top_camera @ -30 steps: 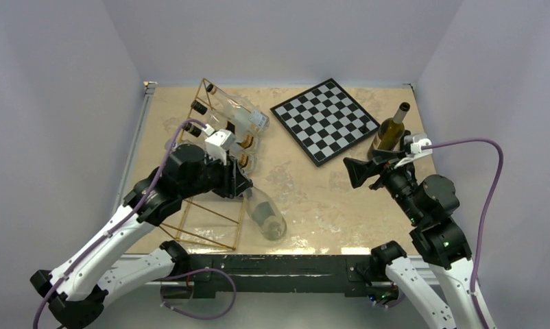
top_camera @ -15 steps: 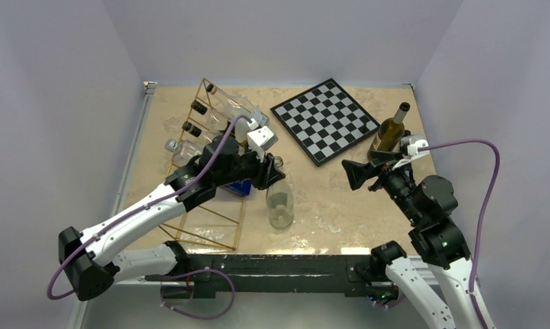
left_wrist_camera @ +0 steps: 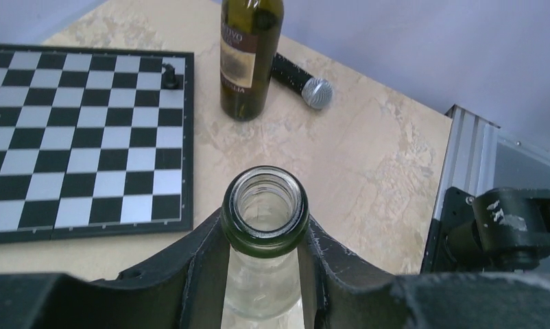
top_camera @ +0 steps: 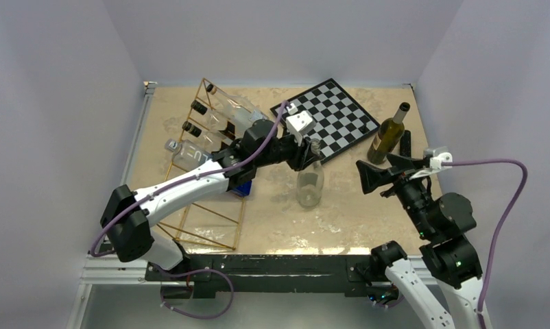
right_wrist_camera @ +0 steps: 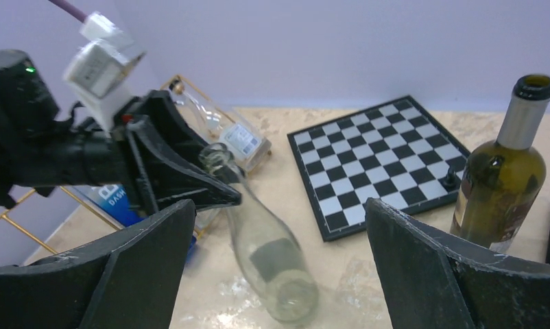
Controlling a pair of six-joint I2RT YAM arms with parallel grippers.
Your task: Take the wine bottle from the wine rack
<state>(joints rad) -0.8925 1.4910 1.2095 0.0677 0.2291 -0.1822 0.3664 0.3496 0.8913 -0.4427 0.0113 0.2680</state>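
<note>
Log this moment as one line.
left gripper: shut on clear bottle neck | bottle: off wine rack, tilted | right gripper: open

Gleaming green, glossy glass on the wine bottle; shining gold metal wire on the wine rack; showing matt, scuffed black plastic on the left fingers; looking smooth, mottled beige across the table.

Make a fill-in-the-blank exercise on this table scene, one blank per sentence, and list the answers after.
1. The left gripper is shut on the clear bottle at its ____.
2. The right gripper is ____ and holds nothing.
3. On the chessboard stands a single ____ piece.
4. The microphone lies on the table beside the green bottle, which stands ____.

Missing words: neck; open; black; upright.
</note>
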